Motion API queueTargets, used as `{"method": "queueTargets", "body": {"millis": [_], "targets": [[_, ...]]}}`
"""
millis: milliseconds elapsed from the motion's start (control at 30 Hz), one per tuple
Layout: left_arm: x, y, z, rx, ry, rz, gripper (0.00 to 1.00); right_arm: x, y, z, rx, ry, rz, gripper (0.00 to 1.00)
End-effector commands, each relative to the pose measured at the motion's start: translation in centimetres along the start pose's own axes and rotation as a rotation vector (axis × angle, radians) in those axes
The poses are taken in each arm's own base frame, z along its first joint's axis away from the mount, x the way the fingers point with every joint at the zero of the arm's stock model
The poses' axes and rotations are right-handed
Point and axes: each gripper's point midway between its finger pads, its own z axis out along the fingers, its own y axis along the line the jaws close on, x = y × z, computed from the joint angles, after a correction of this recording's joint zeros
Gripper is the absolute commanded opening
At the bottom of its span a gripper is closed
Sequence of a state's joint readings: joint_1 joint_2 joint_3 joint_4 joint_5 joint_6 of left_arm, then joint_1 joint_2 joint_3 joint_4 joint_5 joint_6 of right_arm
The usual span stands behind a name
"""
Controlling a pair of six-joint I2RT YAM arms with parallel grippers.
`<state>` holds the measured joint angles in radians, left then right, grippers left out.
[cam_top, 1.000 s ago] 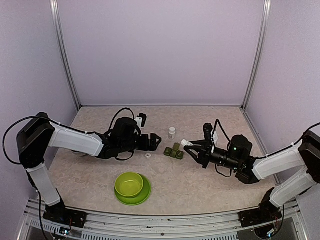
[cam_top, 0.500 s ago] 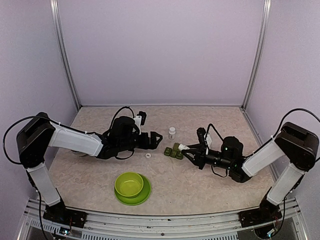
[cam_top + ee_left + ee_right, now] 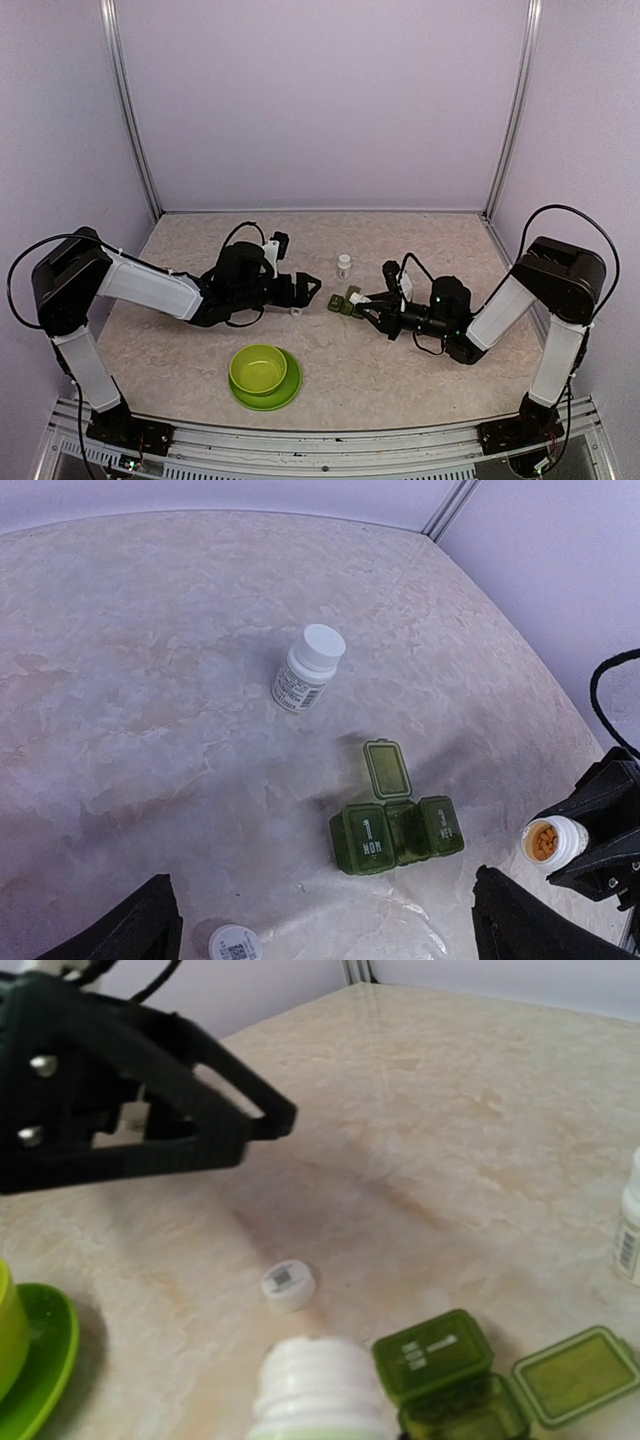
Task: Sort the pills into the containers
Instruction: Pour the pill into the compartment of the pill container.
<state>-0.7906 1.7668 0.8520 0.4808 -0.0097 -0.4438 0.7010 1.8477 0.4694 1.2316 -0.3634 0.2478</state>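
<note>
Three-cell pill box (image 3: pixel 395 832) lies left-right, middle lid (image 3: pixel 386 770) flipped rearward | right gripper (image 3: pixel 372 303) clenching pill bottle (image 3: pixel 553 840) | left gripper (image 3: pixel 306 289) released

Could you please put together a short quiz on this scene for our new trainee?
1. True or false: the capped white bottle lies on its side.
2. Which compartment of the pill box has its lid open: A first, B middle, C third?
3. Fill in: the right end effector holds an open bottle of ____ pills.
Key: 1 false, it stands upright; 2 B; 3 orange.
</note>
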Motion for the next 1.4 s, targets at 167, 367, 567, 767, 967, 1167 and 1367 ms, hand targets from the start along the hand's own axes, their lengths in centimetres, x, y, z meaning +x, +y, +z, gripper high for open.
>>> {"method": "queueTargets", "body": {"millis": [167, 367, 567, 767, 967, 1167, 1367], "targets": [[-2.1, -0.9, -1.2, 0.043, -0.065, -0.015, 0.99, -0.5, -1.4, 0.7, 0.028, -0.005, -0.025, 0.11], [-2.3, -1.1, -1.3, 0.05, -0.072, -0.018, 0.99, -0.1, -1.7, 0.8, 0.037, 0.011, -0.025, 0.1], [-2.2, -1.1, -1.3, 0.052, -0.072, -0.021, 0.99, 0.6, -2.2, 1.1, 0.054, 0.038, -0.016, 0.11], [-2.1, -1.0, -1.3, 0.053, -0.074, -0.026, 0.99, 1.4, -2.5, 1.3, 0.064, 0.067, -0.01, 0.11], [-2.1, -1.0, -1.4, 0.056, -0.075, -0.028, 0.99, 1.7, -2.8, 1.3, 0.076, 0.079, -0.003, 0.11], [-1.8, -1.0, -1.3, 0.055, -0.071, -0.028, 0.99, 2.3, -3.0, 1.6, 0.08, 0.101, 0.005, 0.11], [-1.8, -1.0, -1.3, 0.058, -0.07, -0.032, 0.99, 2.8, -3.3, 1.5, 0.092, 0.116, 0.018, 0.11]]}}
